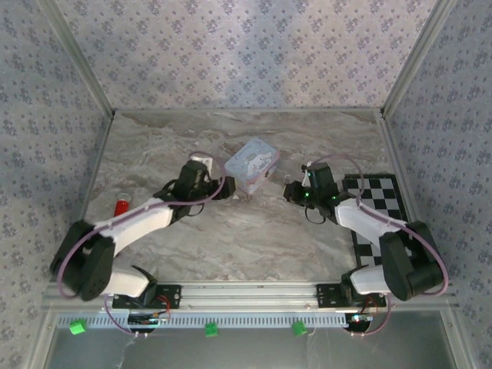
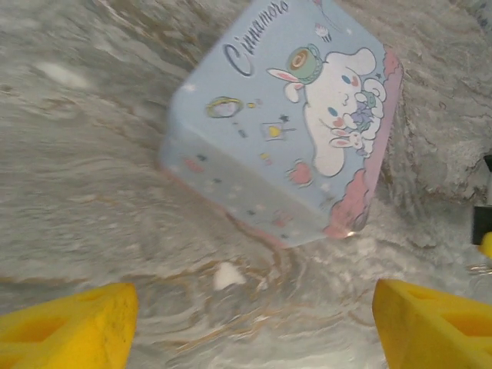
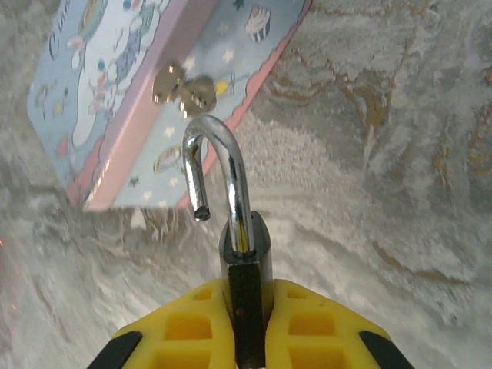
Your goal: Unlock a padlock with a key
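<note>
The padlock (image 3: pixel 246 269) is a small dark block clamped edge-on between the yellow fingers (image 3: pixel 184 327) of my right gripper (image 3: pixel 247 304), which is shut on it. Its shiny loop (image 3: pixel 231 165) stands up with one end hanging free of the body. The loop points toward the pale-blue cartoon tin (image 3: pixel 115 92). From above, the right gripper (image 1: pixel 293 191) sits just right of the tin (image 1: pixel 251 164). My left gripper (image 1: pixel 223 187) is at the tin's left, its yellow fingers (image 2: pixel 73 323) wide apart over bare table. I cannot pick out the key.
A shiny metal piece (image 3: pixel 181 88) sits on the tin's pink-edged side. A small red-capped thing (image 1: pixel 121 206) lies at the left of the marble table (image 1: pixel 246 231). A black-and-white checkered mat (image 1: pixel 378 206) lies at the right, under the right arm.
</note>
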`<state>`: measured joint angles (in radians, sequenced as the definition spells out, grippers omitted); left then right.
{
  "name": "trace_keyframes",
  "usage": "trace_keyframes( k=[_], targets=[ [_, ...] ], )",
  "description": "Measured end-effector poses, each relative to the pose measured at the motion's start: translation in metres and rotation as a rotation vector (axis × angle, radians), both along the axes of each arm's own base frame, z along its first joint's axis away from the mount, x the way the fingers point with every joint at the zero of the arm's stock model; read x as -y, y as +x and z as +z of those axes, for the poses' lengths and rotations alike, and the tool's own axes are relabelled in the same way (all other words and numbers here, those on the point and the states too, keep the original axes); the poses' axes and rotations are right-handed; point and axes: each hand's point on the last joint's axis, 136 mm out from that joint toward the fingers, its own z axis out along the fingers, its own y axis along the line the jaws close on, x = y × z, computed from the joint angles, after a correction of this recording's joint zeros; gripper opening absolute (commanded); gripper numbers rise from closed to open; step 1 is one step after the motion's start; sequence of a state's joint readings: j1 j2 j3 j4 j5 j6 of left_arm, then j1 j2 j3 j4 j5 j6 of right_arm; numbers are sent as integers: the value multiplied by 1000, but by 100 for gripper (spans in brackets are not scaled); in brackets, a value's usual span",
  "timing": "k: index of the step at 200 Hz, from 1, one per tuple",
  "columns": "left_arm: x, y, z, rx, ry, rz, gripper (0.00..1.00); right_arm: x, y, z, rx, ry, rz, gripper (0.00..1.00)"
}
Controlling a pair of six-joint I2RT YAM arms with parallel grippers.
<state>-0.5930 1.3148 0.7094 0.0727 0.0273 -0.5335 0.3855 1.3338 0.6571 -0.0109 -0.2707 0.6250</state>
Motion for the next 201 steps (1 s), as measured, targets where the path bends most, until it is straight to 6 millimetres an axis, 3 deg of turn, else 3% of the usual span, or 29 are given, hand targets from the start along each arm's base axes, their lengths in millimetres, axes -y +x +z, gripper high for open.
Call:
trace_keyframes(
  k=[47, 98, 133, 201],
  targets=[
    [-69, -37, -2, 111, 65, 71, 84, 12, -29, 0, -37, -113, 108, 0],
    [-113, -59, 18, 245, 79, 168, 89, 24, -45, -9, -89, -173, 144, 0],
    [-125, -69, 19, 281, 83, 191, 89, 25, -42, -14, -115, -179, 140, 0],
    [-128, -76, 28, 333, 61, 193, 90, 23, -36, -33, -195, -195, 141, 0]
  ],
)
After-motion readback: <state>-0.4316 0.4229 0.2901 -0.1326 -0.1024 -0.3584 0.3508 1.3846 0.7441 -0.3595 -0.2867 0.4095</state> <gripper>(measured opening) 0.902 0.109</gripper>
